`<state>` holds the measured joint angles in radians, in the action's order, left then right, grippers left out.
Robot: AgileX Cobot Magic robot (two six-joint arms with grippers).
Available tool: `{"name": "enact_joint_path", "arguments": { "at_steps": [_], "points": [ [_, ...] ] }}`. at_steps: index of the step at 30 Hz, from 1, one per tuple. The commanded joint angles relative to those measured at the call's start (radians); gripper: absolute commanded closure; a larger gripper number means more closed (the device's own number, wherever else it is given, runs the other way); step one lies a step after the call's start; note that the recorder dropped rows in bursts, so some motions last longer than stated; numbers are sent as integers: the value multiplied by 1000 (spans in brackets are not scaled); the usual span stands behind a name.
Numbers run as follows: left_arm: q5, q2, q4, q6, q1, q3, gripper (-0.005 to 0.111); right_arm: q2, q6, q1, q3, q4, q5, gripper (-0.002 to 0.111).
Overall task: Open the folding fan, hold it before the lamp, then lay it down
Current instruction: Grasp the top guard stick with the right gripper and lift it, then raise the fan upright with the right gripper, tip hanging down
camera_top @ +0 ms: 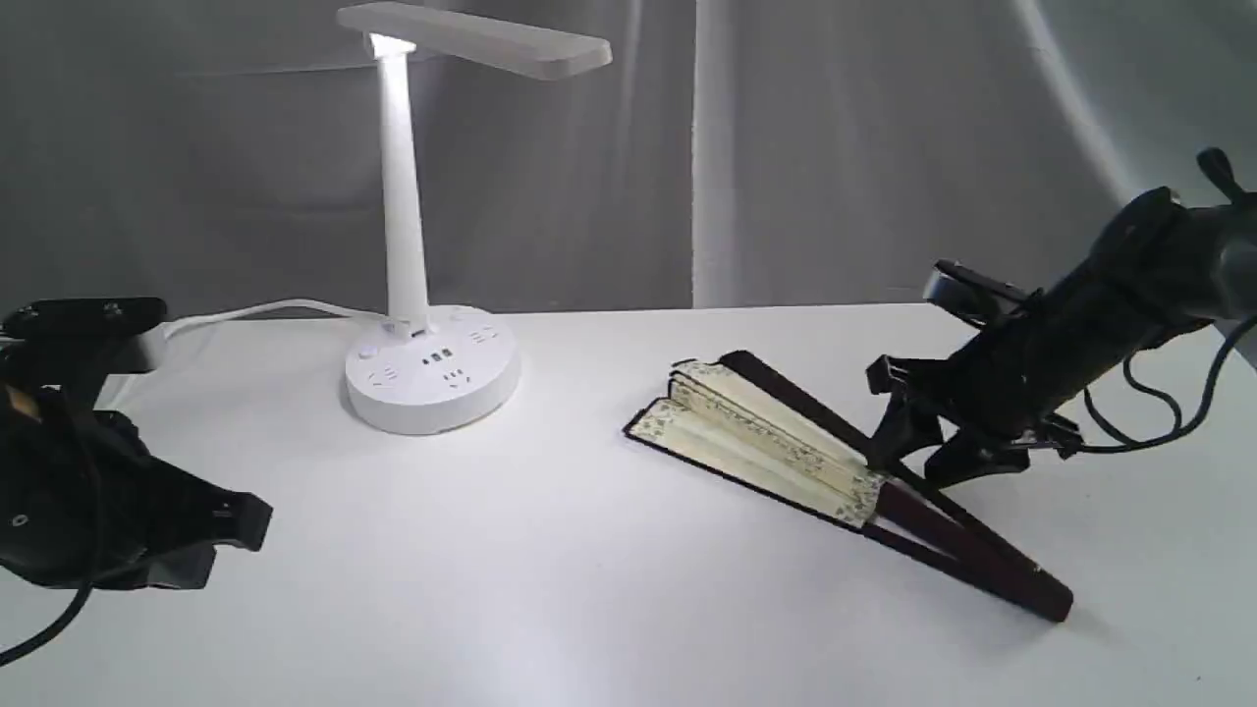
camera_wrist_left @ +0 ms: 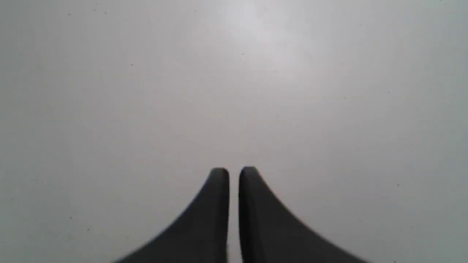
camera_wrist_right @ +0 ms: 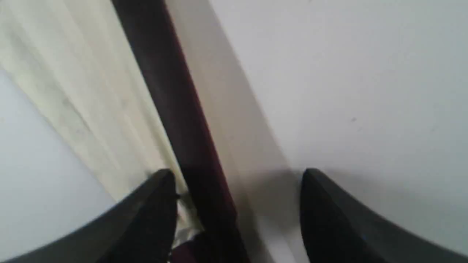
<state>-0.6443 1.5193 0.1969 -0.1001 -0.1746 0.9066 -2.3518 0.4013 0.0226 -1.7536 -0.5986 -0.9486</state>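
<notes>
Folding fan (camera_wrist_right: pixel 161 91) between the fingertips of the right gripper (camera_wrist_right: pixel 237 175) is blurred, its pleat print unreadable — the fingertips are open around its stick, not gripping it.

- Left arm (camera_top: pixel 88 501): matte black, blocky housing, small amber patch, black cable (camera_top: pixel 39 628) trailing off.
- Right arm (camera_top: pixel 1100 314): black tubular link, loose black wires (camera_top: pixel 1169 412), knob at the upper end.
- Left gripper (camera_wrist_left: pixel 234 171): dark grey fingers (camera_wrist_left: pixel 204 226), smooth, flared, blunt rounded tips.
- Right gripper (camera_wrist_right: pixel 237 175): same dark flared shape.
</notes>
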Motion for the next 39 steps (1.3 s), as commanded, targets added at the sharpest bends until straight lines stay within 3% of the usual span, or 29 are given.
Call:
{"name": "enact_joint_path", "arguments": {
  "at_steps": [1, 21, 28, 39],
  "points": [
    [12, -2, 8, -6, -5, 7, 102, 6, 25, 3, 6, -23, -73, 56],
    [12, -2, 8, -6, -5, 7, 102, -60, 81, 50, 6, -293, -142, 61],
    [12, -2, 8, -6, -5, 7, 102, -64, 119, 56, 6, -307, -129, 63],
    [13, -2, 8, -6, -5, 7, 102, -64, 151, 59, 6, -309, -134, 101]
  ]
}}
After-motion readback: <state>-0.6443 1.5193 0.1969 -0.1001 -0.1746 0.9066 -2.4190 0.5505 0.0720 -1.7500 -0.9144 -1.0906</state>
